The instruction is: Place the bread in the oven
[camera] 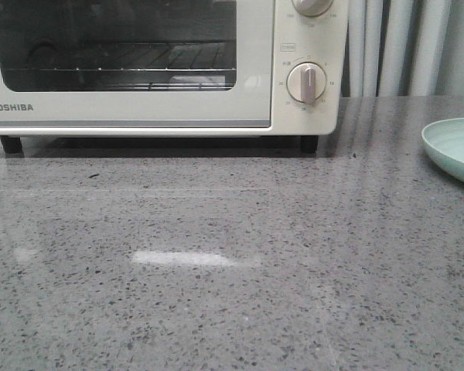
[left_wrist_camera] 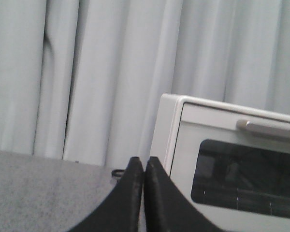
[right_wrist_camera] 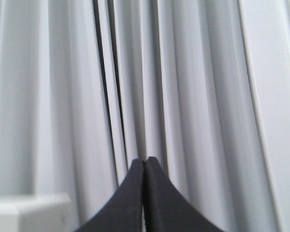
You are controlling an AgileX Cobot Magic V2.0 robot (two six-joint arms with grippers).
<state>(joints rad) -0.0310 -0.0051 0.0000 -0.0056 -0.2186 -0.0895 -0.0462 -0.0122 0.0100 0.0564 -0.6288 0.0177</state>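
Observation:
The cream-white TOSHIBA oven point(camera: 139, 116) stands at the back left of the table with its glass door closed and its wire rack bare. It also shows in the left wrist view point(left_wrist_camera: 222, 159), closed, with its handle along the top. The bread is out of view. My left gripper point(left_wrist_camera: 144, 163) is shut and empty, raised beside the oven's left side. My right gripper point(right_wrist_camera: 144, 162) is shut and empty, facing the white curtain. Neither gripper shows in the front view.
A pale green plate point(camera: 456, 147) sits at the right edge of the grey speckled table point(camera: 232, 263). White curtains point(camera: 410, 46) hang behind. The oven's round knobs point(camera: 308, 83) are on its right panel.

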